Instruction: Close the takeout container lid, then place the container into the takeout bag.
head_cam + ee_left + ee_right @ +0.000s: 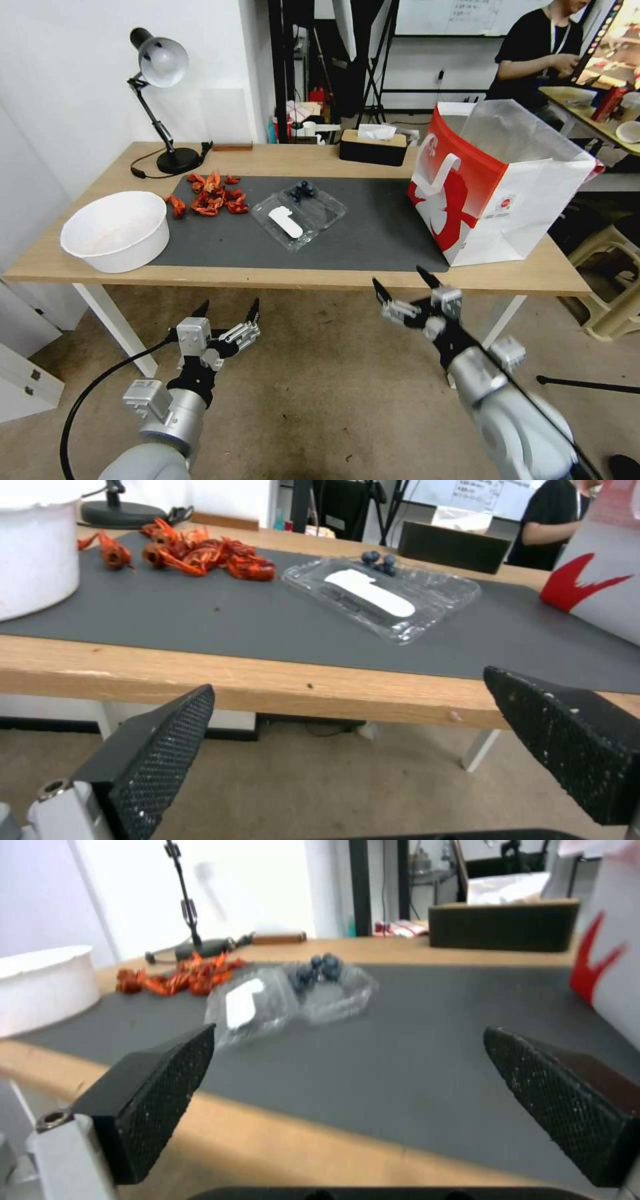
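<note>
The clear takeout container lies spread open on the dark mat, mid-table. Its lid, the half with the white label, lies flat nearer me; the far half holds dark blue berries. At the table's right end the red-and-white takeout bag stands upright with its mouth open. My left gripper hangs open before the table's front edge. Open too, my right gripper sits at the front edge, right of the container.
A big white bowl stands at the table's left end, with red crayfish on the mat beside it. A desk lamp and a tissue box line the back. A beige stool stands right of the table.
</note>
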`<state>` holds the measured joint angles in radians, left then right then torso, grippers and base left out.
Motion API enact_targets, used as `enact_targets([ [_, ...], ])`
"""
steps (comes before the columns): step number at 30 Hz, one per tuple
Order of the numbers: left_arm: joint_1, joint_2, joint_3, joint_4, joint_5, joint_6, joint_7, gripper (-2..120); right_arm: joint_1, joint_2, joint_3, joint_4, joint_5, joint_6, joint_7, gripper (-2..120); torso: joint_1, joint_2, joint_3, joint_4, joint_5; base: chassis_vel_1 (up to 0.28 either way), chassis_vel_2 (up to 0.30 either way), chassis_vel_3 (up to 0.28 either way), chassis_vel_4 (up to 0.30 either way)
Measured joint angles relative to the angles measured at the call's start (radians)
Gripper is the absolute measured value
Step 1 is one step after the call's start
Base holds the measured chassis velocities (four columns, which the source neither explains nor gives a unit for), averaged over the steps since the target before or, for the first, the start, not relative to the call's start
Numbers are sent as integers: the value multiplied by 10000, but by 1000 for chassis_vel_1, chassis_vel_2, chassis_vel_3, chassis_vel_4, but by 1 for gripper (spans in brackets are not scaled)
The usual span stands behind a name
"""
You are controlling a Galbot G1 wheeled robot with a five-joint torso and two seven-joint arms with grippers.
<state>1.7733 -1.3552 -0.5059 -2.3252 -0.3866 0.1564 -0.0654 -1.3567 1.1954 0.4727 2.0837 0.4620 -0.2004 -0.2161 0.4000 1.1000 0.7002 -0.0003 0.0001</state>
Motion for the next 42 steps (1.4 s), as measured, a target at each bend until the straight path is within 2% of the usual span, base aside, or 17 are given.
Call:
enact_targets([
  [3, -14, -28, -140, 86, -6, -83, 0, 100, 1946, -773, -818, -973, 989, -378, 481, 100, 3, -1, 0, 3, -2, 0, 0, 0, 0],
  [4, -14, -28, -140, 86, -6, -83, 0, 100, 1946, -773, -818, -973, 989, -378, 481, 100, 3, -1, 0, 3, -2, 0, 0, 0, 0],
  [6, -24, -56, -193, 116, -8, -88, -1, 100, 3352, -1170, -1690, -1675, 1684, -824, 942, 100, 5, -1, 0, 8, -1, 0, 0, 0, 0],
  [10, -26, -93, -230, 163, -4, -91, -5, 100, 4880, -1379, -2635, -2579, 2453, -1398, 1497, 100, 3, -1, 0, -3, 0, 0, 0, 0, 0],
  [11, -32, -113, -250, 224, 0, -110, -10, 100, 5845, -1377, -3153, -3185, 2766, -1645, 1744, 100, 3, -1, 0, 7, -3, 0, 0, 0, 0],
  [12, -32, -113, -250, 224, 0, -110, -10, 100, 5845, -1377, -3153, -3185, 2766, -1645, 1744, 100, 3, -1, 0, 7, -3, 0, 0, 0, 0],
  [13, -32, -119, -264, 262, 3, -125, -11, 100, 6491, -1328, -3510, -3644, 2853, -1765, 1869, 100, 4, -1, 0, 2, -3, 0, 0, 0, 0],
  [14, -22, -123, -276, 288, 7, -151, -11, 100, 7153, -1259, -3902, -4108, 2898, -1978, 2025, 100, 6, -2, 1, 7, -3, 0, 0, 0, 0],
  [15, -22, -123, -276, 288, 7, -151, -11, 100, 7153, -1259, -3902, -4108, 2898, -1978, 2025, 100, 6, -2, 1, 7, -3, 0, 0, 0, 0],
  [19, 27, -129, -327, 341, 7, -245, -11, 100, 9048, -934, -5278, -5563, 2931, -3357, 2511, 100, 2, -1, 0, 2, -2, 0, 0, 0, 0],
  [20, 27, -129, -327, 341, 7, -245, -11, 100, 9048, -934, -5278, -5563, 2931, -3357, 2511, 100, 2, -1, 0, 2, -2, 0, 0, 0, 0],
  [24, 31, -141, -343, 429, 7, -310, -21, 100, 10592, -487, -6165, -6828, 2813, -4460, 2684, 100, 1, -1, 0, 5, -4, 0, 0, 0, 0],
  [25, 31, -141, -343, 429, 7, -310, -21, 100, 10592, -487, -6165, -6828, 2813, -4460, 2684, 100, 1, -1, 0, 5, -4, 0, 0, 0, 0],
  [28, 29, -145, -342, 464, 6, -348, -28, 100, 11420, -272, -6601, -7623, 2789, -5228, 2566, 100, 0, -1, -1, 5, -4, 0, 0, 0, 0],
  [33, 58, -116, -379, 483, -5, -430, -38, 100, 12066, -174, -7151, -8367, 2719, -5403, 2146, 100, 0, -1, -1, 3, -2, 0, 0, 0, 0],
  [42, 36, -87, -349, 553, -23, -500, -63, 100, 13047, -328, -8304, -9481, 1907, -5395, 174, 100, 0, 0, -2, 1, -2, 0, 0, 0, 0],
])
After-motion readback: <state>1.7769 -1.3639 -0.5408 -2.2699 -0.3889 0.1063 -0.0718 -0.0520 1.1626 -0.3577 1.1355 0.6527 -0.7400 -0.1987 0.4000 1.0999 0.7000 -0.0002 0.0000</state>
